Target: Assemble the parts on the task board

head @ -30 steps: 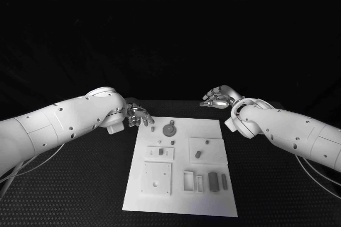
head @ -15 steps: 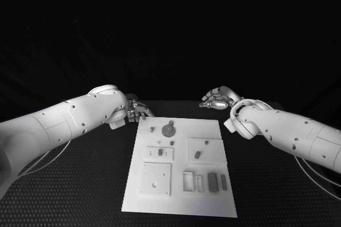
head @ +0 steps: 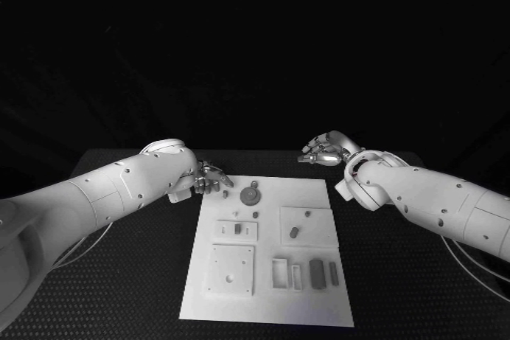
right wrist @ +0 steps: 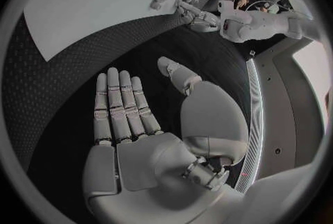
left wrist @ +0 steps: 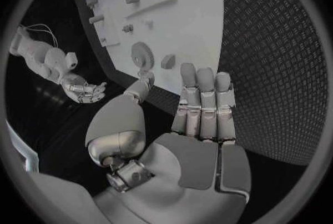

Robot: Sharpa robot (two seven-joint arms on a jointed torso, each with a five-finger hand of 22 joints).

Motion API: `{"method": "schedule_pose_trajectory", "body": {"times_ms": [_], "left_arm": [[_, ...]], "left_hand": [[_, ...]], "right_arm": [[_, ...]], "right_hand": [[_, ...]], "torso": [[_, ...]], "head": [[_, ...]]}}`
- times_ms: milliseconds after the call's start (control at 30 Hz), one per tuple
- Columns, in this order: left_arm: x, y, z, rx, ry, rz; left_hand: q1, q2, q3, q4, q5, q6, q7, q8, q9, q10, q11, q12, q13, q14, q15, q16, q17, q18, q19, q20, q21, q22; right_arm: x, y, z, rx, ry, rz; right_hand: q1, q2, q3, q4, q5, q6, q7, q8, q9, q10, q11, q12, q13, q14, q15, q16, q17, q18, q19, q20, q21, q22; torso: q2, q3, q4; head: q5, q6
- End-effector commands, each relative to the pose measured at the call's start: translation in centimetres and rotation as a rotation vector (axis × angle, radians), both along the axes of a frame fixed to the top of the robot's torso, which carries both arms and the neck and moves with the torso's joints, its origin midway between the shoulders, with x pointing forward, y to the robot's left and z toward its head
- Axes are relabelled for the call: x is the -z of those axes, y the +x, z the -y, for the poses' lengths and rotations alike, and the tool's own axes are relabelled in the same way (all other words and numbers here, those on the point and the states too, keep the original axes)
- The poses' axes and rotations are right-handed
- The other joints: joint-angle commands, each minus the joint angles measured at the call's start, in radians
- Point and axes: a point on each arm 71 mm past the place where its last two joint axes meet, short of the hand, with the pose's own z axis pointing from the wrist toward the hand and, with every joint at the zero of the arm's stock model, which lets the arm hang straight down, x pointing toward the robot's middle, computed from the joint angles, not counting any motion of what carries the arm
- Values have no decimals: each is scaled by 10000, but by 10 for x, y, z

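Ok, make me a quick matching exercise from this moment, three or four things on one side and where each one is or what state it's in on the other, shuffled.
Things:
1. left hand
2. right hand
3. round gear part
4. task board

Places or states:
A. lying on the board near its far edge
B. open, at the board's far left corner
C. open, over the black table beyond the board's far right corner
D. flat in the middle of the table

Pairs: 1-B, 2-C, 3-A, 4-D

I saw a matt black bench (head: 127,281) with a rough dimpled texture, a smooth white task board (head: 266,296), and glossy metal-looking robot hands
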Motion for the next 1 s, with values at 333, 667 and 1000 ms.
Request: {"method": "schedule_pose_trajectory", "body": {"times_ms": [333, 667, 1000], "left_arm": [[9, -5, 7, 761, 184, -792], [10, -5, 3, 790, 306, -1036], [11, -6, 6, 875, 144, -1018]], "left_hand": [[-105, 360, -91, 174, -42, 63, -59, 67, 76, 22, -13, -26, 39, -43, 39, 33, 20, -114, -108, -859, -48, 97], [266, 1003, -332, -323, -41, 326, -118, 178, 116, 148, -57, -197, -23, -80, 103, -8, -14, -104, -180, -803, -89, 194], [568, 1452, -400, -704, -32, 394, -130, 164, 84, 262, -68, -290, -37, -24, 112, -12, -32, -99, -130, -786, -115, 240]], "right_arm": [[0, 0, -2, -142, 21, 48], [0, 0, -2, -134, 19, 41], [0, 0, -4, -152, 26, 43]], "right_hand": [[20, -26, -47, 30, 53, -79, 37, 31, -15, -11, 43, -38, -18, -78, 28, -48, -13, 48, -62, 2, -47, 18], [20, -27, -48, 34, 62, -81, 38, 32, -19, -11, 43, -37, -26, -81, 28, -47, -14, 49, -64, 3, -50, 24], [23, -26, -48, 36, 70, -82, 39, 32, -22, -11, 44, -37, -33, -84, 27, -46, -15, 50, -65, 3, -53, 29]], "torso": [[9, 2, -8], [15, 6, -7], [13, 4, -7]], "head": [[-24, -11], [-35, -20], [-38, -34]]}}
